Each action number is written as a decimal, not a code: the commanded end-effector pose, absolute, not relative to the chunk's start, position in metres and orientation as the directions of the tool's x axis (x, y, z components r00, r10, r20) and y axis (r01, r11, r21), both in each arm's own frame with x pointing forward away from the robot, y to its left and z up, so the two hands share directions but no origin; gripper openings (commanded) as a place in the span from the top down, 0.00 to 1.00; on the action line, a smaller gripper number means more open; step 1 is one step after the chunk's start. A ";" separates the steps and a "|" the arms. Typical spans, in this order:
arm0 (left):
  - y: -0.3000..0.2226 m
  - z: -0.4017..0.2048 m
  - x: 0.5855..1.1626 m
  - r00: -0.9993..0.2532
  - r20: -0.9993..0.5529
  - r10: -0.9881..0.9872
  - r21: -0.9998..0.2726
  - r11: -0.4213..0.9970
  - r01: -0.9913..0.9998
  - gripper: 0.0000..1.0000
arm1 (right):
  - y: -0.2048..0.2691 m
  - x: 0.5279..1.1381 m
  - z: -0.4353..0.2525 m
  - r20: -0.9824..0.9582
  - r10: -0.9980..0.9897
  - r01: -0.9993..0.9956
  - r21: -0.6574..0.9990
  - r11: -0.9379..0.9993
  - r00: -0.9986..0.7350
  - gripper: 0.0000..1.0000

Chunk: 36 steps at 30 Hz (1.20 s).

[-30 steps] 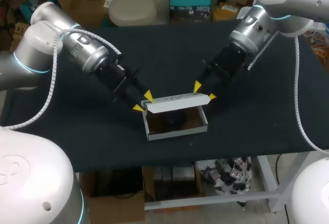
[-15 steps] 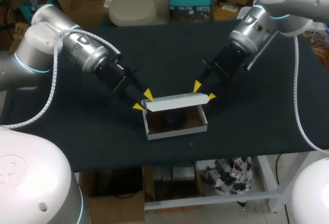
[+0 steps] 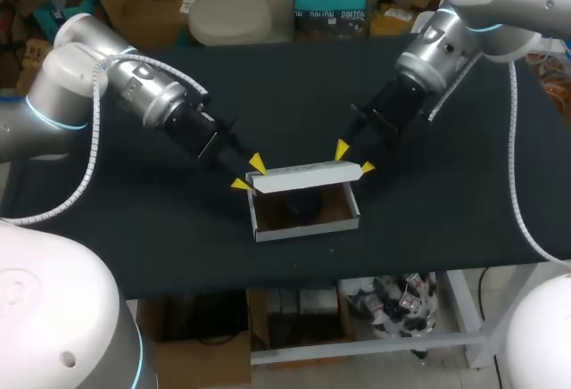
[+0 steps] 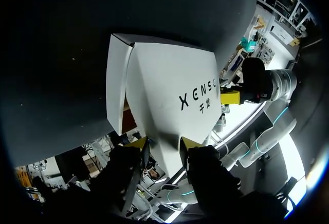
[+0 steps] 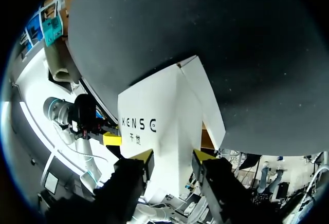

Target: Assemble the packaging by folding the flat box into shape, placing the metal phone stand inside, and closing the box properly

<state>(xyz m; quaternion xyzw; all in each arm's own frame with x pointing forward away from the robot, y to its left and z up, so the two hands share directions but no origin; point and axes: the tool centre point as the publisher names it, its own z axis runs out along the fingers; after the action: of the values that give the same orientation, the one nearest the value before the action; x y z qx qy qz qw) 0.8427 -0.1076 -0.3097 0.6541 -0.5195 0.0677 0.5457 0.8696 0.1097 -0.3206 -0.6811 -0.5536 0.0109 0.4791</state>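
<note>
A white cardboard box (image 3: 308, 219) stands open on the black table, near the front middle. Its lid (image 3: 308, 177) is raised along the back edge. Something dark (image 3: 303, 203), only dimly seen, lies inside the box. My left gripper (image 3: 249, 175) holds the lid's left end, one yellow tip on each side of it. In the left wrist view the lid (image 4: 169, 95) fills the gap between that gripper's (image 4: 164, 143) fingers. My right gripper (image 3: 354, 159) grips the lid's right end the same way. In the right wrist view the lid (image 5: 159, 131) runs into my right gripper (image 5: 172, 157).
The black table cloth (image 3: 446, 193) lies bare around the box on all sides. A round beige container (image 3: 230, 16) and a teal box (image 3: 330, 1) stand at the table's far edge. The front edge runs close below the box.
</note>
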 end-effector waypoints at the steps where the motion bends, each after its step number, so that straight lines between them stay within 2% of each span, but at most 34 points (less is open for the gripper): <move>1: -0.111 -0.311 0.847 0.454 0.656 -0.603 0.649 0.144 -0.747 0.61 | 0.113 0.873 -0.321 0.514 0.767 0.738 -0.670 0.079 0.385 0.50; 20: -0.111 -0.316 0.850 0.501 0.670 -0.548 0.657 0.123 -0.744 0.63 | 0.112 0.874 -0.321 0.518 0.771 0.728 -0.677 0.105 0.370 0.46; 36: -0.108 -0.312 0.847 0.514 0.693 -0.506 0.636 0.093 -0.766 0.63 | 0.113 0.876 -0.320 0.519 0.779 0.720 -0.681 0.129 0.351 0.38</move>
<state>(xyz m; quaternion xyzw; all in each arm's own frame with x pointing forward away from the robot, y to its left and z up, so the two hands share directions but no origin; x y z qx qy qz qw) 0.8509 -0.1062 -0.3138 0.6608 -0.4806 0.1120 0.5655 0.8699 0.1099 -0.3194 -0.6639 -0.5663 0.0227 0.4878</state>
